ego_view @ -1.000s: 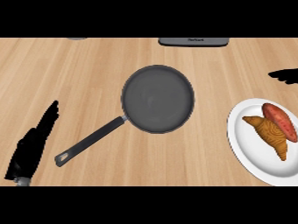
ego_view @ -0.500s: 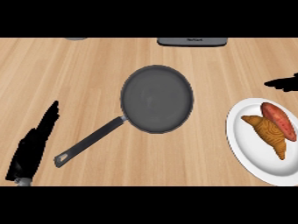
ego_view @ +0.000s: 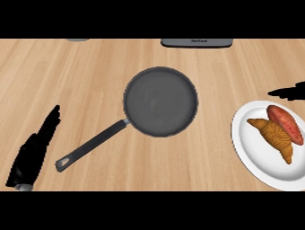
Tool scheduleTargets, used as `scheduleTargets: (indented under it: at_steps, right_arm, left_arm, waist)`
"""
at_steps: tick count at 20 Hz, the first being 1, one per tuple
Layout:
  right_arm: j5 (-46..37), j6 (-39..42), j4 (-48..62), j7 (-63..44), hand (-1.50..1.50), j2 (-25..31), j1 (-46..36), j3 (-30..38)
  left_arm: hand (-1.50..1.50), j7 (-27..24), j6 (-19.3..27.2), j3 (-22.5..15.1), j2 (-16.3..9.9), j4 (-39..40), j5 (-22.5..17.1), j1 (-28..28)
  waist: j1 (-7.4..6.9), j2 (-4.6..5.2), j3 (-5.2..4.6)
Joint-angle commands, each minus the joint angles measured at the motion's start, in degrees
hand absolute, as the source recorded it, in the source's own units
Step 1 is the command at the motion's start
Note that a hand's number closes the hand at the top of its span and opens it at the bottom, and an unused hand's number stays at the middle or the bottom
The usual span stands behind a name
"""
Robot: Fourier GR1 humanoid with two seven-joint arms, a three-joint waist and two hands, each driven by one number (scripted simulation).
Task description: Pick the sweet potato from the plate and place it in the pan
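A reddish sweet potato [ego_view: 286,123] lies on the white plate [ego_view: 249,153] at the right, touching a brown croissant [ego_view: 276,140] beside it. The dark round pan [ego_view: 160,101] sits mid-counter, nothing in it, its handle [ego_view: 92,146] pointing to the lower left. My right hand [ego_view: 299,92] comes in from the right edge just beyond the plate's far rim, fingers straight and pointing left, open, with its thumb showing lower at the edge. It holds nothing. My left hand [ego_view: 32,155] rests open at the lower left, fingers up.
A grey appliance [ego_view: 196,42] sits at the counter's far edge, with a small grey object [ego_view: 77,39] at the top left. Bare wooden counter lies between pan and plate.
My right hand has moved nearer along the right edge, from beyond the plate toward its far rim and the sweet potato. The left hand, pan and plate have not moved.
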State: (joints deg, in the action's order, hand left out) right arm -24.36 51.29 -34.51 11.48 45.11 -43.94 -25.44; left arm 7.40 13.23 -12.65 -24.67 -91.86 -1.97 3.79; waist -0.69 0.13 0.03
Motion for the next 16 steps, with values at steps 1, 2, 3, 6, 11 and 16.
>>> scheduleTargets:
  at_steps: [1,2,3,6,11,16]
  right_arm:
    - [-1.24,1.84,0.93,1.51,-1.50,-3.48,0.68,0.98]
    - [-2.89,0.27,0.85,1.97,-1.50,-3.43,2.25,0.36]
    - [-3.40,0.85,0.57,4.77,-1.50,-0.82,3.14,0.51]
    - [-4.53,-2.17,0.69,3.73,-1.50,-4.46,4.17,1.48]
    - [-6.36,-0.84,2.42,4.43,-1.50,-3.98,3.79,3.53]
    - [-4.73,-3.15,3.33,5.74,1.50,-5.71,5.46,6.29]
  left_arm:
    - [0.00,-0.15,-1.66,1.35,-0.26,-1.66,0.07,1.28]
    - [0.00,0.46,-1.00,1.57,0.99,0.28,1.13,-1.43]
    - [0.00,-1.49,0.84,-0.98,3.58,1.65,3.74,0.14]
    - [0.00,2.50,-0.17,0.84,3.08,-0.81,3.44,-1.37]
    - [0.00,2.54,-2.09,2.12,2.46,-4.89,3.84,3.13]
    - [0.00,2.12,-2.96,2.91,3.10,-2.71,4.34,1.67]
  waist:
    - [-0.06,-0.05,-0.01]
    - [0.18,-0.02,-0.01]
    - [0.27,-0.02,-0.01]
    - [0.24,-0.05,0.00]
    - [0.02,-0.10,-0.01]
    - [0.17,-0.09,0.00]
